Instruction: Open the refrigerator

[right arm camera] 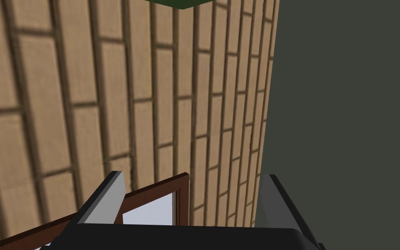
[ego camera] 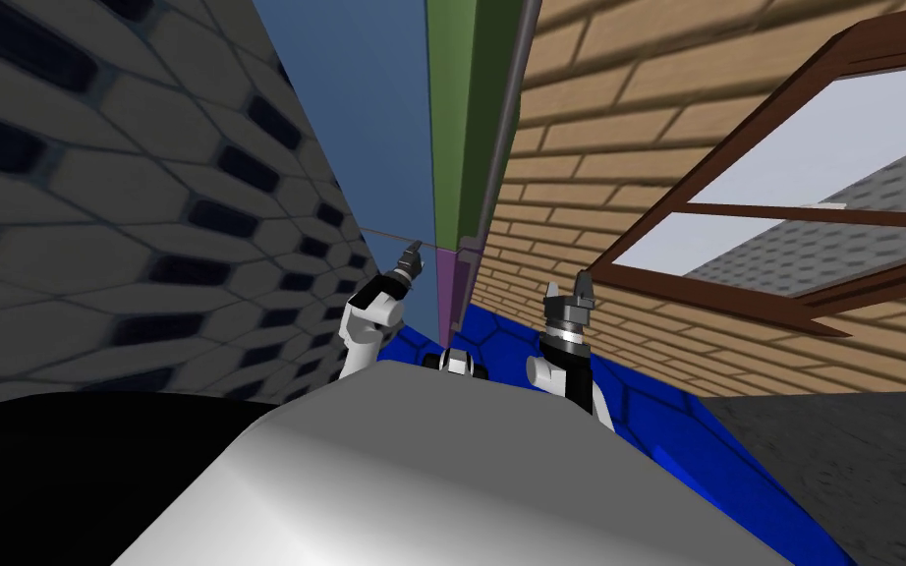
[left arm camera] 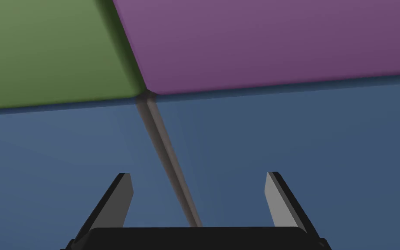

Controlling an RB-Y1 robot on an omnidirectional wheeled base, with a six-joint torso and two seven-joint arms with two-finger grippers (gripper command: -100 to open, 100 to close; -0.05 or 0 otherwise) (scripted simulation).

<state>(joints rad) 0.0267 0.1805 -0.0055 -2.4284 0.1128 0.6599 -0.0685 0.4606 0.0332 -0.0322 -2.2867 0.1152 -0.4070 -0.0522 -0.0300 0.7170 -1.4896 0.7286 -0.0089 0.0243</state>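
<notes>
- The refrigerator [ego camera: 387, 128], a tall cabinet with a flat blue side, stands straight ahead of you and close in. A green upper panel [left arm camera: 51, 47] and a purple lower panel [left arm camera: 273, 39] sit along its far edge.
- Both panels lie tight against the blue side with no gap showing, so you should count the door as shut. The opening itself is not yet begun.
- A thin grey-brown seam [left arm camera: 168, 165] runs across the blue side, from the corner where the green and purple panels meet down towards your left hand.
- Your left gripper [left arm camera: 198, 174] points at that blue side, just off it. Its fingers are spread wide with the seam between them, and they hold nothing.
- A long grey strip [ego camera: 505, 147] runs along the green panel's far edge. It may be the handle, though you cannot tell from here. Finding a grip, closing on it and pulling are all left to do.
- Your right gripper [right arm camera: 193, 174] is raised to the right of the cabinet, fingers wide apart and empty.
</notes>
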